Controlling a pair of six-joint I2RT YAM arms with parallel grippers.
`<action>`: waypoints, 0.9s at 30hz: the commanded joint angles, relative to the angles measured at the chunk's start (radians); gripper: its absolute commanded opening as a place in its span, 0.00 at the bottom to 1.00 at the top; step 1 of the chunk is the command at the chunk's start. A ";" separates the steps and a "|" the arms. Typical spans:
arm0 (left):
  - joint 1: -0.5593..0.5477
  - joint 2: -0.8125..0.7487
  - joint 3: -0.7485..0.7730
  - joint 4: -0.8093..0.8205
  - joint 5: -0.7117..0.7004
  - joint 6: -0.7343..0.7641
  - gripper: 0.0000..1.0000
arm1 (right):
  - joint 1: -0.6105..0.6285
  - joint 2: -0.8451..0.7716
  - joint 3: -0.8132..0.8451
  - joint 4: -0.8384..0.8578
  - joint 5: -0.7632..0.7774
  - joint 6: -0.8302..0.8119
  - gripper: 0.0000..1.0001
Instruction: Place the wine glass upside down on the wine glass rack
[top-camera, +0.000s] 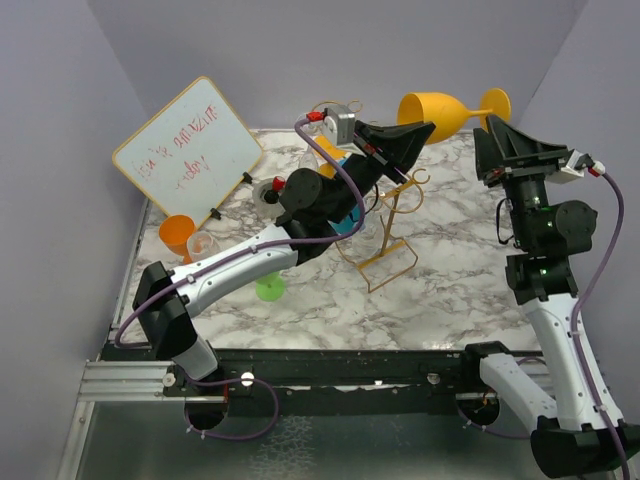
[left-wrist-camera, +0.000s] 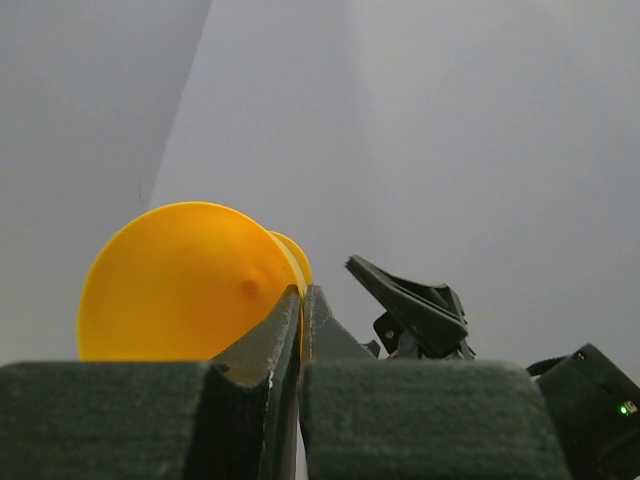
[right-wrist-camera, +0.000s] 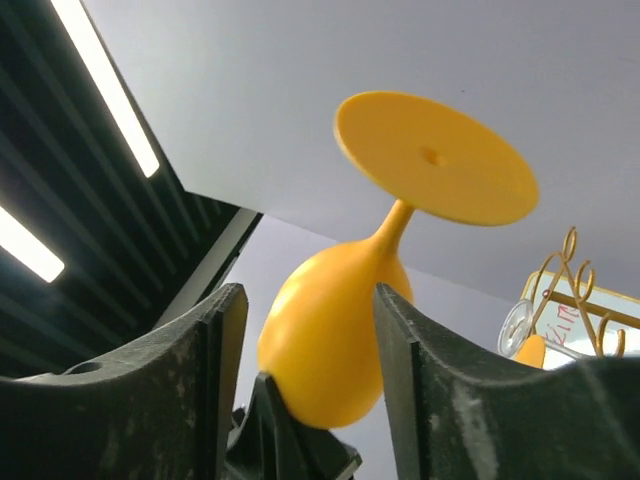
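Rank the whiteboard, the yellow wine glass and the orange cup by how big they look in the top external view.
1. whiteboard, clearly the largest.
2. yellow wine glass; it is up in the air, nearer the camera, which inflates its look.
3. orange cup, the smallest.

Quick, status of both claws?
Left claw: closed, pinching the wine glass by the wall of its bowl.
Right claw: open, gripping nothing.
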 joint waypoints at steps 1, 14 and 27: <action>-0.029 0.023 -0.022 0.129 0.009 0.146 0.00 | 0.002 0.051 0.041 -0.084 0.057 0.053 0.53; -0.041 0.044 -0.064 0.182 0.043 0.146 0.00 | 0.002 0.108 0.047 -0.081 0.024 0.121 0.44; -0.041 0.035 -0.114 0.214 0.091 0.129 0.00 | 0.002 0.133 0.044 -0.016 -0.004 0.126 0.30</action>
